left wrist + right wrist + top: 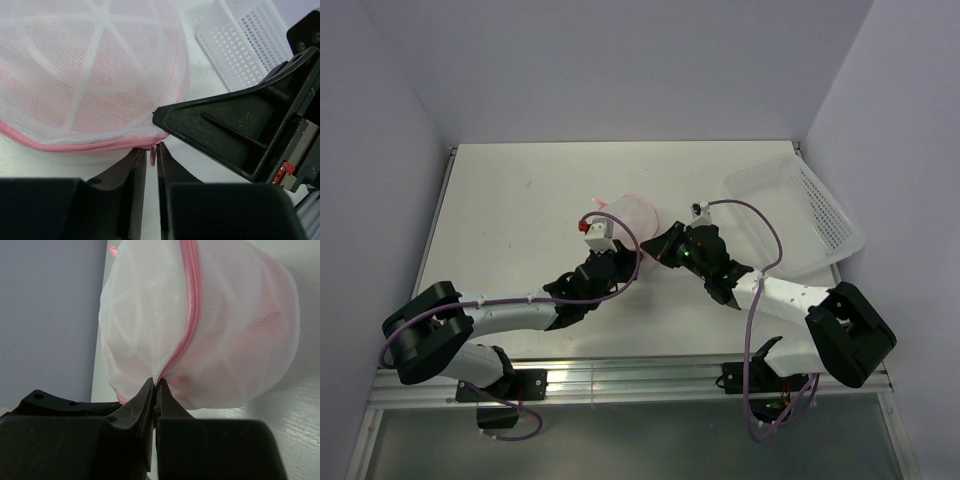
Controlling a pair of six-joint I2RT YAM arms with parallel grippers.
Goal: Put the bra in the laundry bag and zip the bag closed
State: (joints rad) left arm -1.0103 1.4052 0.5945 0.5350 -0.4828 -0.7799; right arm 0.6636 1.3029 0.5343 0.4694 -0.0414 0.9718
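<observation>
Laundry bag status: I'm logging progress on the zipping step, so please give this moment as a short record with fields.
laundry bag: round mesh pouch on the table, pink zipper line looks closed where visible
bra: pink fabric showing through the mesh, inside the bag
left end effector: nearly closed around the pink zipper tab
right end effector: shut, pinching the bag's mesh at the zipper seam
basket: white, perforated, right of the bag

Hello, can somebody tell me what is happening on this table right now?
Two robot arms work on a mesh laundry bag in the middle of the table. The right gripper is shut on the bag's edge at the pink zipper. The left gripper has a small pink tab at the zipper line between its nearly shut fingers. Something pink, probably the bra, shows through the mesh. A white basket stands to the right, untouched.
</observation>
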